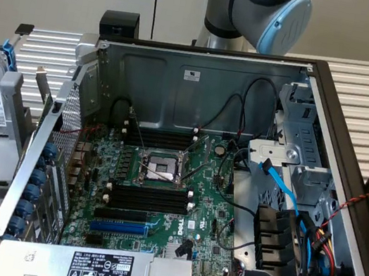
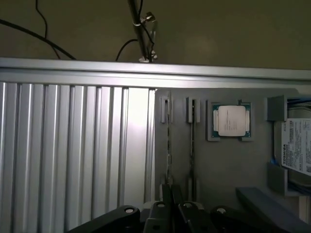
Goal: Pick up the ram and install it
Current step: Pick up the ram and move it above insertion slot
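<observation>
Pincer (image 2: 172, 190): dark metal, poised at one end of the ram (image 2: 168, 141); whether it stands apart or is clamped on the stick cannot be told. Ram: thin strip seen edge-on, standing in a narrow slot of a matte grey holder tray (image 2: 223, 165). Same tray holds a second stick (image 2: 192, 141) in the neighbouring slot, a square processor (image 2: 232, 120) with a silvery lid in a framed recess, and a hard drive (image 2: 297, 150) with a white label in an end bay. Tray rests on a ribbed aluminium table (image 2: 73, 155). Open steel computer case (image 1: 202, 77): contains a green motherboard (image 1: 208, 206) with long black memory slots (image 1: 148, 200), a blue expansion slot (image 1: 118, 228), a metal-framed CPU socket (image 1: 159, 169), and a blue cable (image 1: 283, 187).
</observation>
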{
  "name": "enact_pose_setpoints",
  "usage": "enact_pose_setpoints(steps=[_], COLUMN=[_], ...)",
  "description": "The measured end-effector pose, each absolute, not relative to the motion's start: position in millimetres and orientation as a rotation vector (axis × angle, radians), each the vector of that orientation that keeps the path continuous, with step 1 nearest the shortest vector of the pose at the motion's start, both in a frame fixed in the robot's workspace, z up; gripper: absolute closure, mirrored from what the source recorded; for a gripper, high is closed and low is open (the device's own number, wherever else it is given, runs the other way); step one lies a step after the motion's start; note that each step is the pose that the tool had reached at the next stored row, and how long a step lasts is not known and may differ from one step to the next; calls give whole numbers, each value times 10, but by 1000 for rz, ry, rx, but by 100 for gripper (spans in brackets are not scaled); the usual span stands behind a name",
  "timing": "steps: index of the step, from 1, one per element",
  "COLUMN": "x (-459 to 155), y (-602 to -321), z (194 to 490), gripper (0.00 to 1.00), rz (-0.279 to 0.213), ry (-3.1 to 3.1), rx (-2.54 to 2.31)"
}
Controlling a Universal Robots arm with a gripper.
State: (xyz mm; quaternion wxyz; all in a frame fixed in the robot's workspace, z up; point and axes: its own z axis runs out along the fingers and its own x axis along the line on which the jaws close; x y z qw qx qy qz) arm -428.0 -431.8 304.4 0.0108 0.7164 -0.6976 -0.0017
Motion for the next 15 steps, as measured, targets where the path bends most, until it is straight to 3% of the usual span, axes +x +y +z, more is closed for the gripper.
enact_pose_setpoints(steps=[15], x=[-4278], y=[-4317], z=[3724], gripper=[87], rz=[-2], ry=[-2191], rx=[2219])
